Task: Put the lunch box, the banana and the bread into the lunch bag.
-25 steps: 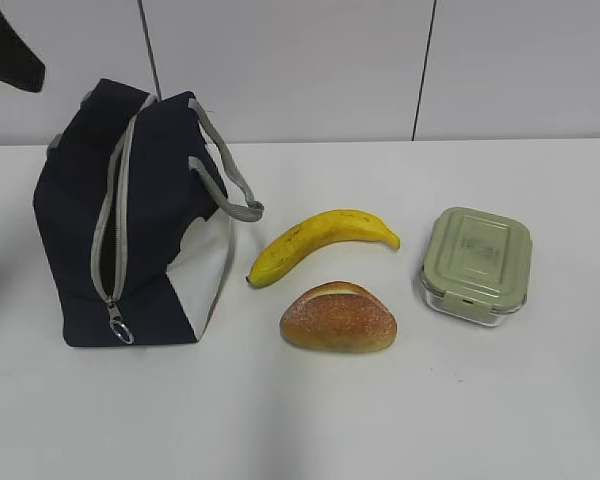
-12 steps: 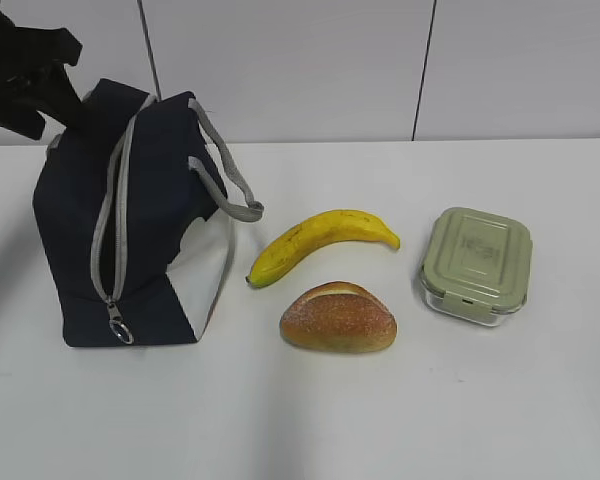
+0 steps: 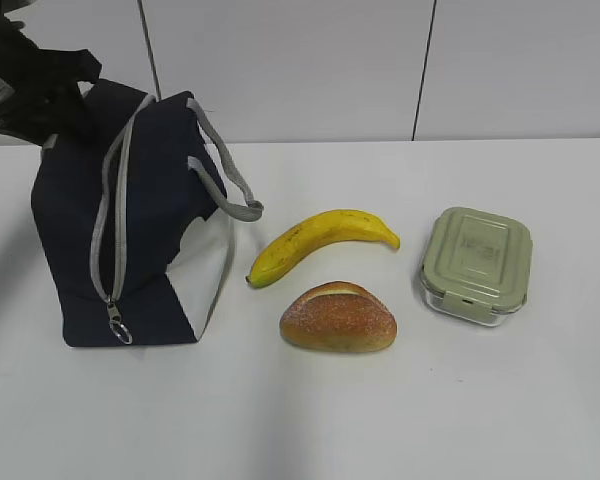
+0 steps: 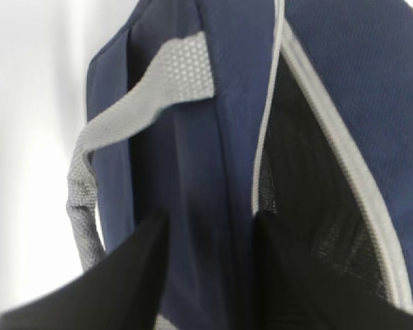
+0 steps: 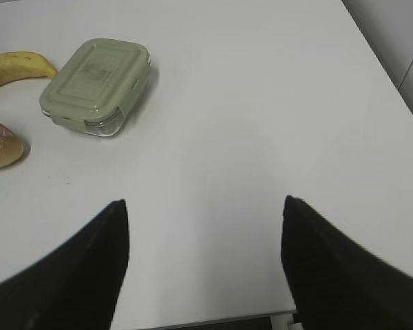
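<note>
The left hand (image 4: 210, 240) straddles a fold of the lunch bag (image 3: 130, 220) beside its open zipper, jaws either side of the fabric; whether it grips, I cannot tell. The right hand (image 5: 205, 206) hangs open over bare bench (image 5: 261, 103), well apart from the lunch box (image 5: 96, 82).

The light is bright, even and soft in all three views, and the white table (image 3: 500, 400) has no hard glare. Shadows are weak: a pale grey one lies under the bread (image 3: 338, 317) and beside the lunch box (image 3: 476, 265). In the left wrist view the left gripper (image 4: 210, 275) is a black blur, and the lunch bag (image 4: 220, 137) just above its fingers is soft too. In the right wrist view the right gripper (image 5: 203, 275) is unfocused, while the table beyond its fingers is sharper.
</note>
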You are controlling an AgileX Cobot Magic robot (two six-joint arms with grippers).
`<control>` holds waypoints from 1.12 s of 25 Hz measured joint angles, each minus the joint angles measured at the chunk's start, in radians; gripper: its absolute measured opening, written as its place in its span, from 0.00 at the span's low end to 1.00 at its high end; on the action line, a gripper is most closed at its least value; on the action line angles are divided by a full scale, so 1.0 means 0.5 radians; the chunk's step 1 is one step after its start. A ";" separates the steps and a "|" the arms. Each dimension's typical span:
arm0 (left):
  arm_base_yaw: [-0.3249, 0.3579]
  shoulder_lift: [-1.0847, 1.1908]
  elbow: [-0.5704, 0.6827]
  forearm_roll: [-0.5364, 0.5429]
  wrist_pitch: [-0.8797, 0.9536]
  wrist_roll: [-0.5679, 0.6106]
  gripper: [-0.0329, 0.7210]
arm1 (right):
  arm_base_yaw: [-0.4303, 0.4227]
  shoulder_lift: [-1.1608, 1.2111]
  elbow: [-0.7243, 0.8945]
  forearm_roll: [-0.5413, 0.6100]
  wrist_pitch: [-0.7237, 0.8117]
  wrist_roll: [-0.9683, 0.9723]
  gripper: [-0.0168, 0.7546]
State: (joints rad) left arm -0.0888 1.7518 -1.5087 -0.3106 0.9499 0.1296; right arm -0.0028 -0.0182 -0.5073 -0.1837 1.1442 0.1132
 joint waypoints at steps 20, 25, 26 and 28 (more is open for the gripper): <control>0.000 0.000 0.000 -0.080 -0.001 0.000 0.04 | 0.000 0.000 0.000 -0.089 0.000 0.000 0.68; 0.000 0.000 0.000 -0.086 0.007 0.001 0.04 | 0.000 0.000 0.000 -0.190 0.000 0.004 0.68; 0.000 0.000 0.000 -0.086 0.007 0.001 0.04 | 0.000 0.000 0.000 -0.191 0.000 0.004 0.68; 0.000 0.000 0.000 -0.088 0.009 0.001 0.04 | 0.000 0.000 0.000 -0.195 0.000 0.004 0.68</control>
State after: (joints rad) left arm -0.0888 1.7520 -1.5087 -0.3546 0.9546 0.1299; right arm -0.0028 -0.0182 -0.5073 -0.2809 1.1442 0.1150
